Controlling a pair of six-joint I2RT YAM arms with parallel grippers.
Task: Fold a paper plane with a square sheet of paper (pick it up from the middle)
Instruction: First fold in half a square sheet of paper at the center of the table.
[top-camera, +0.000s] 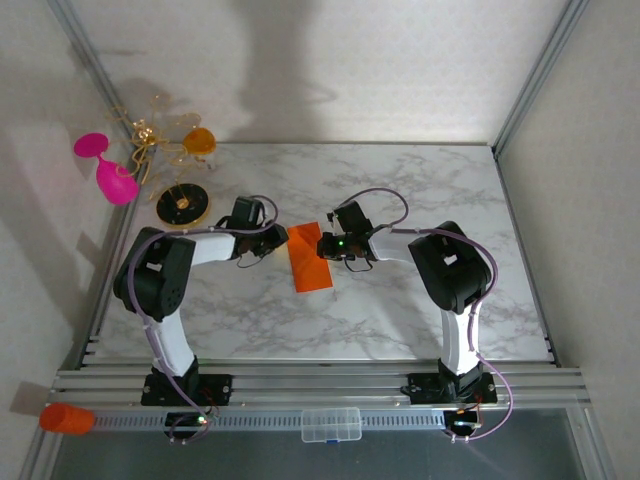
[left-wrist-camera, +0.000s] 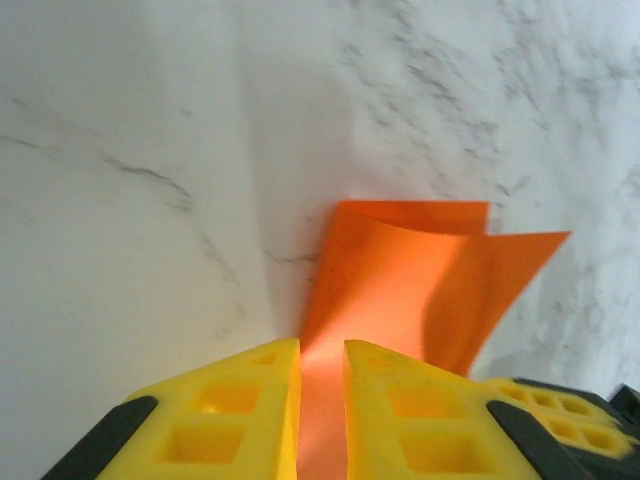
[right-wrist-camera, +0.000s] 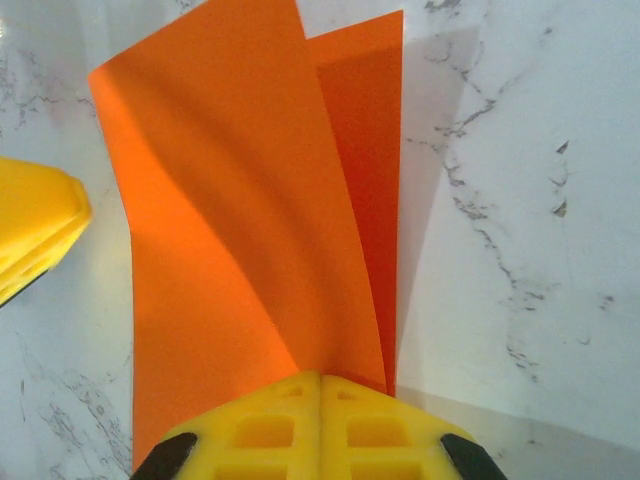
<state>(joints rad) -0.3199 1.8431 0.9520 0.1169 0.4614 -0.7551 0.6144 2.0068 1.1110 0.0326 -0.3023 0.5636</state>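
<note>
Thin bright orange paper sheet (top-camera: 309, 260), worktop centre: we are clamping it in closed right gripper (right-wrist-camera: 320, 380); left gripper (left-wrist-camera: 322, 348) barely parted over sheet, hold unclear. Best aligning edges squarely before creasing.

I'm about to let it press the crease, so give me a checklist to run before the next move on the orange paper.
1. Right gripper shut on the square sheet of paper: ok.
2. Left gripper gripping it: paper in a narrow gap, cannot tell.
3. Folded layers' edges aligned: not ok, skewed.
4. Top layer flat: not ok, bowed.
5. Pink goblet away from paper: ok.
</note>
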